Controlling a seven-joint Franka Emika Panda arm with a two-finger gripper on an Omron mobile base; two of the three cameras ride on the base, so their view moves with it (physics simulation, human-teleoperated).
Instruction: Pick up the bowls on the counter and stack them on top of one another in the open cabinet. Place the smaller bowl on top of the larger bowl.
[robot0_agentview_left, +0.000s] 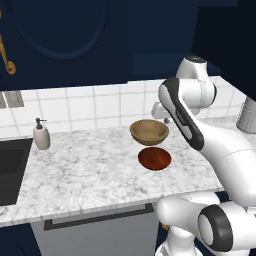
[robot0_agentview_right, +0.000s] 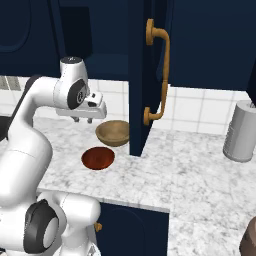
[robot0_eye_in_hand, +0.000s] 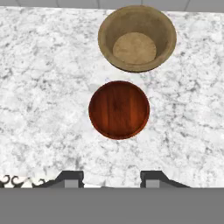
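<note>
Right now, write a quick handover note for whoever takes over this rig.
Pincer: open, holding nothing, hanging above the counter.
Smaller bowl: on the counter, just ahead of the fingertips in the hand view.
Larger bowl: on the counter behind it, nearer the tiled wall; the two sit close together.
Done: nothing moved yet.
Left: put the larger bowl in the open cabinet, then the smaller bowl on top.

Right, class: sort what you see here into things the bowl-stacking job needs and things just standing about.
Needed:
- larger bowl
- smaller bowl
- counter
- open cabinet
- gripper, jaws apart above the counter

Standing about:
- soap dispenser
- sink
- grey canister
- cabinet door handle
</note>
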